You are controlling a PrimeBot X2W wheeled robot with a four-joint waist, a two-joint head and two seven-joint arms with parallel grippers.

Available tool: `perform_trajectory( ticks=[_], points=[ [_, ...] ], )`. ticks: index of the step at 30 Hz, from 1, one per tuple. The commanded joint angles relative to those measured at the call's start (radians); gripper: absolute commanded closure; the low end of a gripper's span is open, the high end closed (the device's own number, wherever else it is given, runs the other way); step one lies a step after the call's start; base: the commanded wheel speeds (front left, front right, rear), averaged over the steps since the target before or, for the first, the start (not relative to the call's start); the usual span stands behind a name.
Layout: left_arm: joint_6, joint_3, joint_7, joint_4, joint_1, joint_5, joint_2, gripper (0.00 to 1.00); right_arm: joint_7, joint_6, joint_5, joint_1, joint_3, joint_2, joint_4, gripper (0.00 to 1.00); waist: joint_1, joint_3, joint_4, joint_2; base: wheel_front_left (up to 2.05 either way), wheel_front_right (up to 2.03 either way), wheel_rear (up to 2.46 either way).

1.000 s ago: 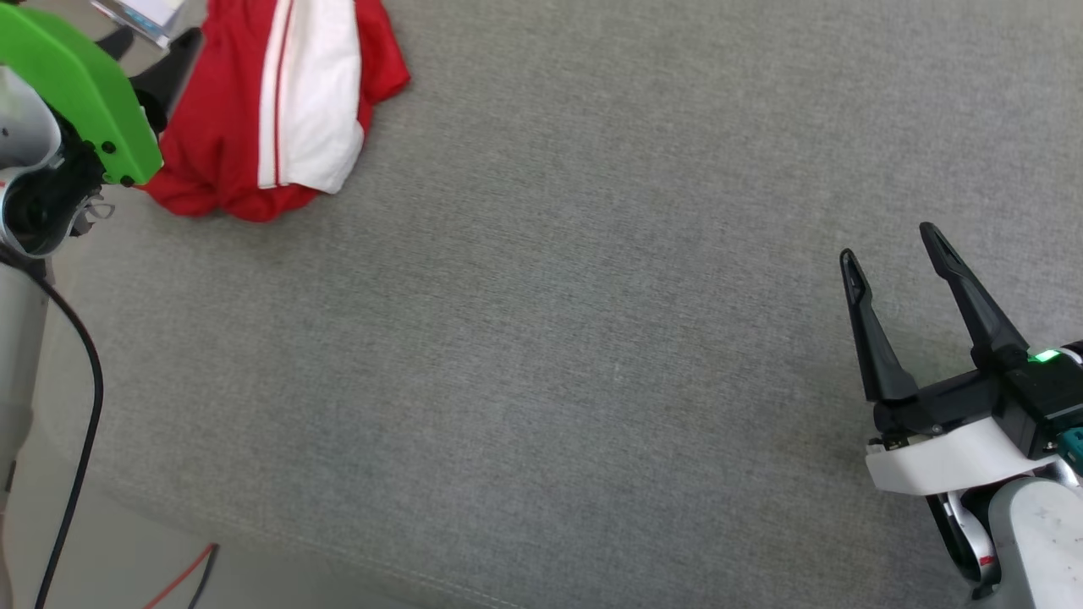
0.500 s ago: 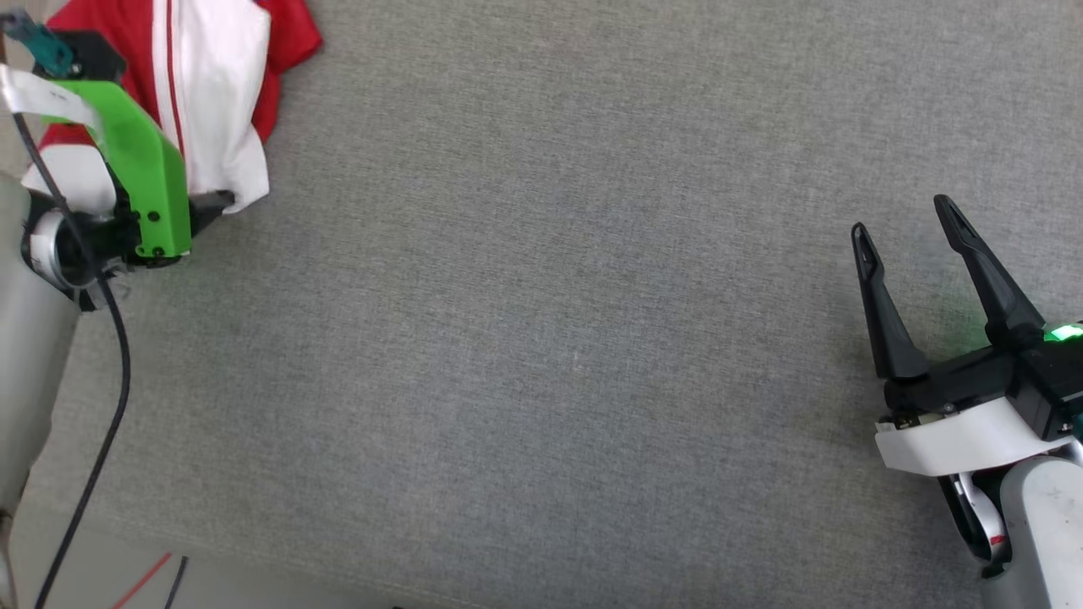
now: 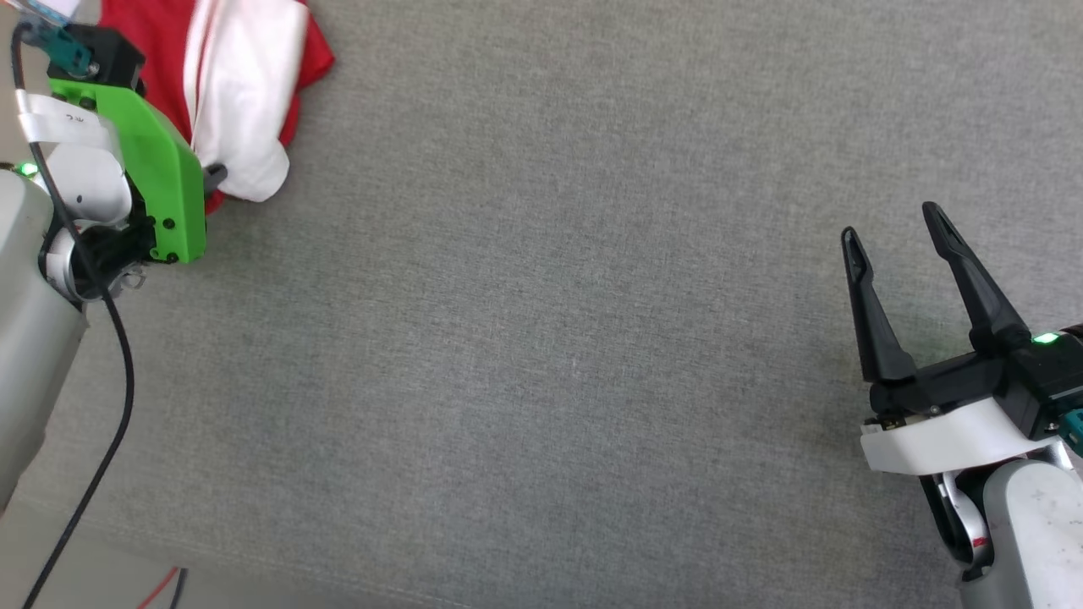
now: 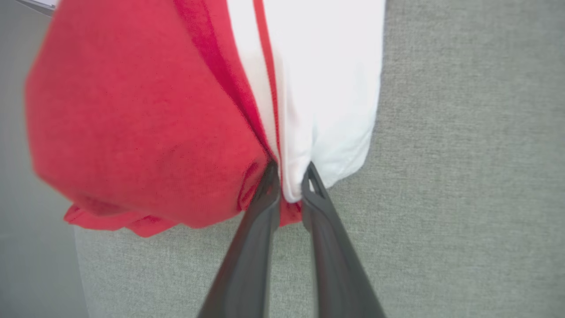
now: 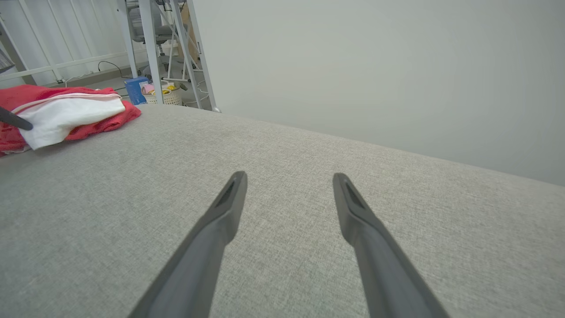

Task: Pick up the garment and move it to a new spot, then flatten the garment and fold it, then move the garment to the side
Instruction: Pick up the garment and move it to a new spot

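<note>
Head view: left gripper [image 3: 213,176] at upper left, its fingers mostly hidden under a green bracket [image 3: 161,178], one dark tip touching the near edge of the garment [image 3: 245,101], a red-and-white heap on the grey cloth-covered desk [image 3: 541,338]. Right gripper [image 3: 890,227] well apart at lower right, fingers spread, nothing between them. Left wrist view: fingers [image 4: 247,247] clamped on a fold where red cloth meets the white sleeve; the rest of the garment bunches beyond and left of the tips. Right wrist view: own fingers apart above bare desk; garment far ahead and left of them, the other arm's dark fingertip [image 5: 15,120] against its white part.
</note>
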Motion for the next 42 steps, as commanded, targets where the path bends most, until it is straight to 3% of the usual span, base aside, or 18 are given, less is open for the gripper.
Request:
perform_trajectory(
  ticks=[1, 5, 9, 14, 25, 34, 38, 42],
  points=[
    [-0.003, -0.014, -0.024, -0.045, -0.01, -0.024, 0.027, 1.0, -0.009, -0.001, 0.008, 0.01, -0.005, 0.01, 0.004, 0.0, -0.0001, -0.065, 0.01, 0.0, 0.0, 0.0, 0.0],
    [-0.003, -0.069, -0.065, -0.181, -0.025, -0.024, 0.081, 1.0, -0.009, -0.001, 0.012, 0.028, -0.007, 0.036, 0.01, 0.0, -0.0001, -0.117, 0.01, 0.0, 0.0, 0.0, 0.0],
    [-0.003, -0.114, -0.102, -0.309, -0.033, -0.028, 0.097, 1.0, -0.009, -0.001, 0.016, 0.033, -0.006, 0.063, 0.014, 0.0, -0.0001, -0.16, -0.011, 0.0, 0.0, 0.0, 0.0],
    [-0.003, -0.172, -0.128, -0.427, -0.046, -0.011, 0.056, 1.0, -0.009, -0.001, 0.018, 0.034, -0.007, 0.086, 0.013, 0.0, -0.0001, -0.185, -0.062, 0.0, 0.0, 0.0, 0.0],
    [-0.003, -0.325, -0.186, -0.523, -0.123, 0.026, -0.178, 1.0, -0.009, -0.001, 0.011, 0.006, -0.067, 0.121, -0.016, 0.0, -0.0001, -0.145, -0.221, 0.0, 0.0, 0.0, 0.0],
    [-0.003, -0.489, -0.299, -0.411, -0.162, 0.027, -0.401, 1.0, -0.009, -0.001, -0.008, -0.01, -0.177, 0.137, -0.053, 0.0, -0.0001, -0.083, -0.277, 0.0, 0.0, 0.0, 0.0],
    [-0.003, -0.557, -0.312, -0.305, -0.121, 0.026, -0.458, 1.0, -0.009, -0.001, -0.009, -0.025, -0.192, 0.141, -0.062, 0.0, -0.0001, -0.053, -0.286, 0.0, 0.0, 0.0, 0.0],
    [-0.003, -0.583, -0.275, -0.237, -0.053, 0.06, -0.48, 1.0, -0.009, -0.001, -0.01, -0.034, -0.191, 0.144, -0.059, 0.0, -0.0001, -0.036, -0.289, 0.0, 0.0, 0.0, 0.0]
  ],
)
